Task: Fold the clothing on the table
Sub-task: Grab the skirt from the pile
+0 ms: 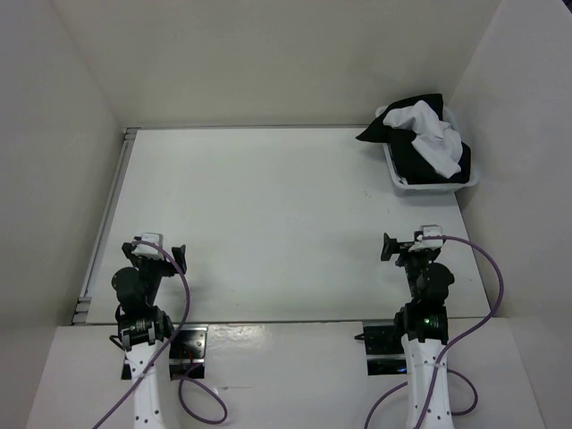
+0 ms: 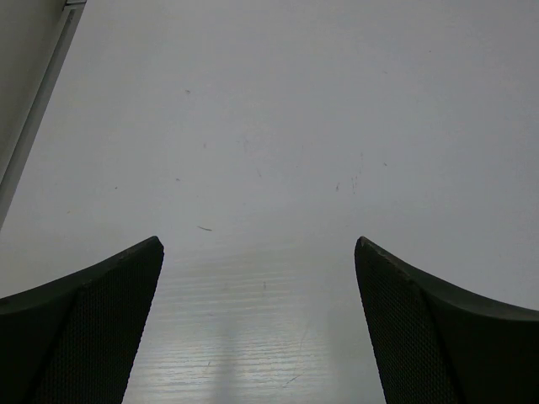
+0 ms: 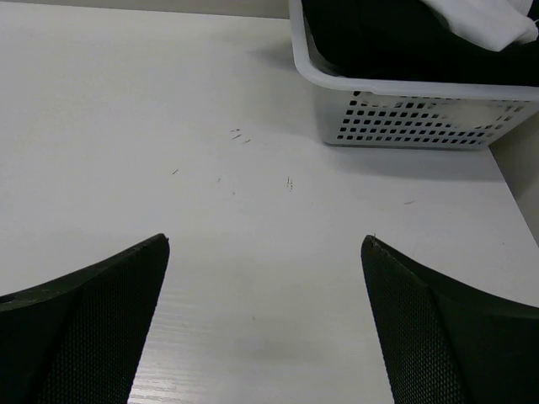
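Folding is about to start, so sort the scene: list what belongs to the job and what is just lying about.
For the job: white garment, lying in the basket on the black garment; table; left gripper and right gripper, both open and empty.
Lying about: basket, at the table's far right corner; black garment inside it.

The right wrist view crops the basket (image 3: 404, 118) and clothing (image 3: 482, 17).

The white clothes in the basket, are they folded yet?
Nothing is done yet. The white clothing lies crumpled in the basket, atop a black garment. The left fingers and right fingers are open and empty. Taking it out and folding remain.
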You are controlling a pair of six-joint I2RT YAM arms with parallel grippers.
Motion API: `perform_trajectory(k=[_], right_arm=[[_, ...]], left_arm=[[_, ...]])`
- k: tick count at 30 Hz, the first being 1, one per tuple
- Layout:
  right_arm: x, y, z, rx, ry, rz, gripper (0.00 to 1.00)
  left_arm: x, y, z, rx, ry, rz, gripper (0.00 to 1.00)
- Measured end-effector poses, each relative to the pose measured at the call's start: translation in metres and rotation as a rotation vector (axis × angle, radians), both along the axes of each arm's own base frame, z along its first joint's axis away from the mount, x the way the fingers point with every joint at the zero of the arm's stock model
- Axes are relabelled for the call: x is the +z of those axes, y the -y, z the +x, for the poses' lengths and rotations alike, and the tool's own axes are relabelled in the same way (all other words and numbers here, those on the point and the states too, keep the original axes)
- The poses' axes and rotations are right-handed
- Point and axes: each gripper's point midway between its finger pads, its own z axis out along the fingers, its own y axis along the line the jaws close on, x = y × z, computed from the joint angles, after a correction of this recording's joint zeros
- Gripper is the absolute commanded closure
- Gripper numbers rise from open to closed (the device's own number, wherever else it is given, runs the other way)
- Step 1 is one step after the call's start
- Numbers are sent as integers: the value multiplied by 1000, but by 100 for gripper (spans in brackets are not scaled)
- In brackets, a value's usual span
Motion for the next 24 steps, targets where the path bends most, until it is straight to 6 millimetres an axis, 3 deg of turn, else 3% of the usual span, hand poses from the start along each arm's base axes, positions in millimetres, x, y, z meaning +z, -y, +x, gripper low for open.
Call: perform_trajectory(k=[12,17,20,24], right_arm=[[0,0,0,1,0,0,1],[2,-11,-1,79,4,-69,1],[26,-11,-2,89,61,-111,1],[86,-2,-9,22,193,-142,1]], left_arm=[[0,0,0,0,0,0,0],[0,0,0,0,0,0,0],[0,0,0,0,0,0,0],[0,0,0,-1,0,0,0]])
